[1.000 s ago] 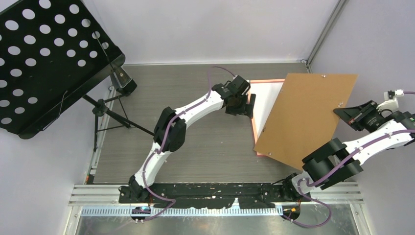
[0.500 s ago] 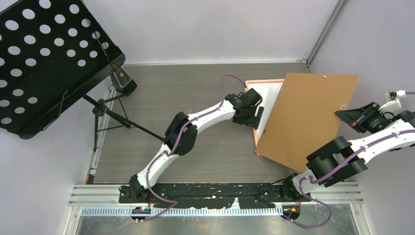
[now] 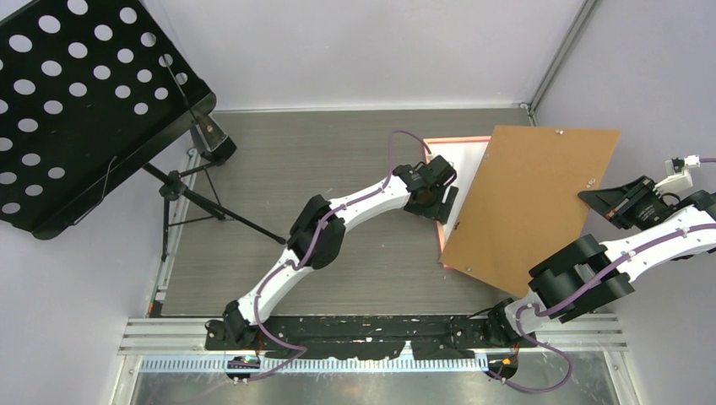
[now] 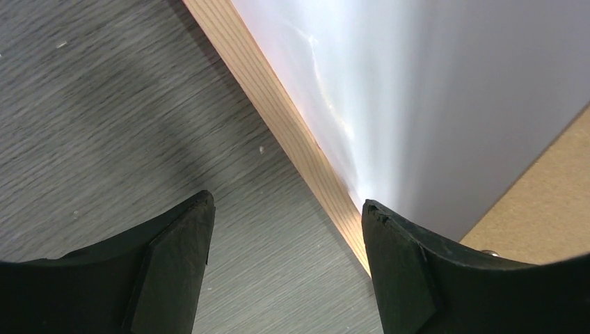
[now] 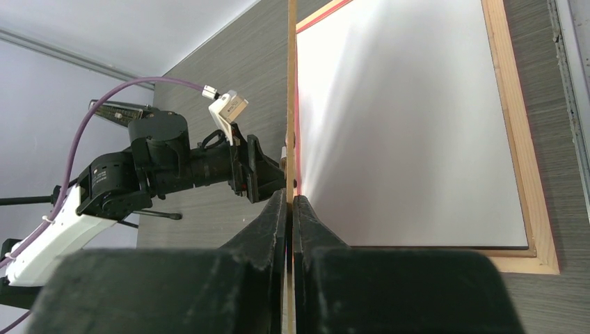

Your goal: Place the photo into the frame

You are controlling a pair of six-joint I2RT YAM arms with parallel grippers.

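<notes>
The pink-orange frame (image 3: 456,140) lies flat on the table at the back right. Inside it the photo (image 3: 463,169) shows only its white back. My left gripper (image 3: 443,202) is open and low over the frame's left rail (image 4: 278,104). One finger is over the table, the other over the edge of the photo (image 4: 417,104). My right gripper (image 3: 591,196) is shut on the right edge of the brown backing board (image 3: 528,207) and holds it tilted above the frame. In the right wrist view the board (image 5: 291,104) is edge-on between the shut jaws (image 5: 289,209), with the photo (image 5: 410,132) beneath.
A black perforated music stand (image 3: 76,101) on tripod legs (image 3: 194,202) fills the back left. Walls close in the table at the back and on the right. An aluminium rail (image 3: 380,333) carrying both arm bases runs along the near edge.
My left gripper has moved right and nearer along the frame's left rail, and its jaws have narrowed slightly. The right arm shifted slightly right, still holding the board up.
</notes>
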